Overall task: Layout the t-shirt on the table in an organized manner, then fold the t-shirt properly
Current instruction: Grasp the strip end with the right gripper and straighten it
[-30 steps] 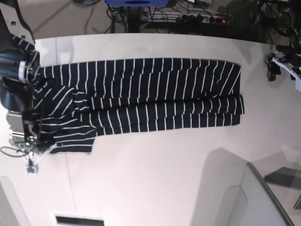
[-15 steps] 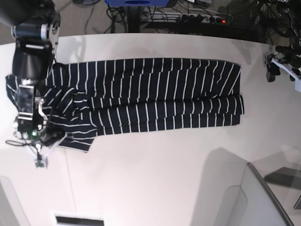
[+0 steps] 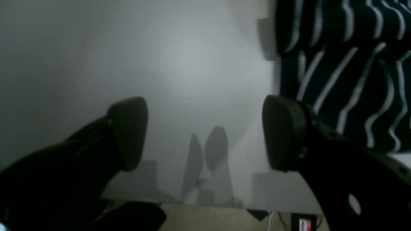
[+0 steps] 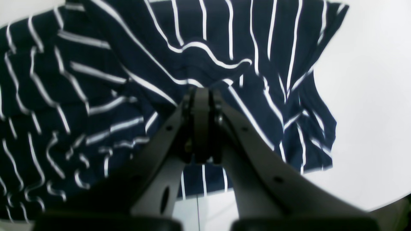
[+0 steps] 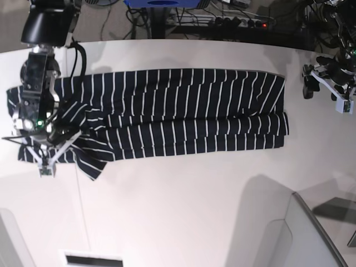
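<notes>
The t-shirt (image 5: 183, 111), dark navy with thin white stripes, lies lengthwise across the white table (image 5: 183, 211), its long sides folded in to form a band. At its left end a sleeve (image 5: 83, 158) is bunched and rumpled. My right gripper (image 5: 53, 142) is there; in the right wrist view it (image 4: 200, 94) is shut on a raised fold of the t-shirt (image 4: 96, 96). My left gripper (image 5: 307, 80) hovers by the shirt's right end. In the left wrist view it (image 3: 205, 128) is open over bare table (image 3: 192, 48), with the shirt's edge (image 3: 346, 64) just beside its right finger.
Cables and a power strip (image 5: 222, 22) lie on the floor beyond the far table edge. A grey curved object (image 5: 289, 233) stands at the near right corner. The table's edge (image 3: 208, 205) runs close behind the left gripper.
My right arm has moved toward the far side of the table, dragging the bunched sleeve end with it. My left gripper has come inward from the right edge.
</notes>
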Available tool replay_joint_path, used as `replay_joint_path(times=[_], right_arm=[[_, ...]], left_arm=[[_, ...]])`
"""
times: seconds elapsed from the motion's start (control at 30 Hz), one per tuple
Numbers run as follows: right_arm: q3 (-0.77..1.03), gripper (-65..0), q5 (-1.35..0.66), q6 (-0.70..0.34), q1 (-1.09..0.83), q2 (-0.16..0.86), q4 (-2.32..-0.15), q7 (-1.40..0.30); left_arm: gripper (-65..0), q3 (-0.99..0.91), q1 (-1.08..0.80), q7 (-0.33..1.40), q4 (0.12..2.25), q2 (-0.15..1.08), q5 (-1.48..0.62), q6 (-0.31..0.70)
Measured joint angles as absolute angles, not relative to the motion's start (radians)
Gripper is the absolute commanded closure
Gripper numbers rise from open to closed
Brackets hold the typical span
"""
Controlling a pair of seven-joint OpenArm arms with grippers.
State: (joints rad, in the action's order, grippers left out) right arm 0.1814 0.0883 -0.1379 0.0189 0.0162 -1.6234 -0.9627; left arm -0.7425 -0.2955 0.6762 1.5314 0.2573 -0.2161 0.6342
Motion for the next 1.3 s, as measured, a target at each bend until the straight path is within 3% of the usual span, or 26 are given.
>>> replay_joint_path(times=[0.63, 0.7, 0.8, 0.87, 0.97, 1.13, 1.3], right_arm=[[0.186, -0.9, -0.049, -0.139, -0.164, -0.019, -1.697, -1.007], [0.186, -7.2, -0.049, -0.136, -0.162, -0.017, -1.697, -1.008], [0.171, -27.5, -0.057, -0.138, -0.164, 0.028, -1.698, -1.032], [0.147, -32.7, -0.043, -0.132, -0.165, 0.075, -1.698, -1.072], [0.078, -26.0, -0.046, -0.132, -0.193, 0.15, -1.703, -1.073], [0.028, -4.5, -0.056, -0.128, -0.287, 0.193, -1.768, -1.013], [-0.012, -1.8, 0.017, 0.066, -0.347, 0.204, -1.926, -0.994]], left_arm=[[-54.1, -0.731, -0.272, 0.678, 1.531, 0.258, -0.213, 0.631], [-54.1, -0.731, -0.271, 0.677, 1.531, 0.259, -0.213, 0.631], [-54.1, -0.731, -0.273, 0.678, 1.531, 0.258, -0.213, 0.632], [-54.1, -0.736, -0.273, 0.678, 1.531, 0.26, -0.216, 0.634], [-54.1, -0.738, -0.272, 0.673, 1.531, 0.26, -0.217, 0.674], [-54.8, -0.742, -0.243, 0.672, 1.489, 0.246, -0.231, 0.698], [-54.8, -0.738, -0.17, 0.665, 1.307, 0.257, -0.383, 0.694]])
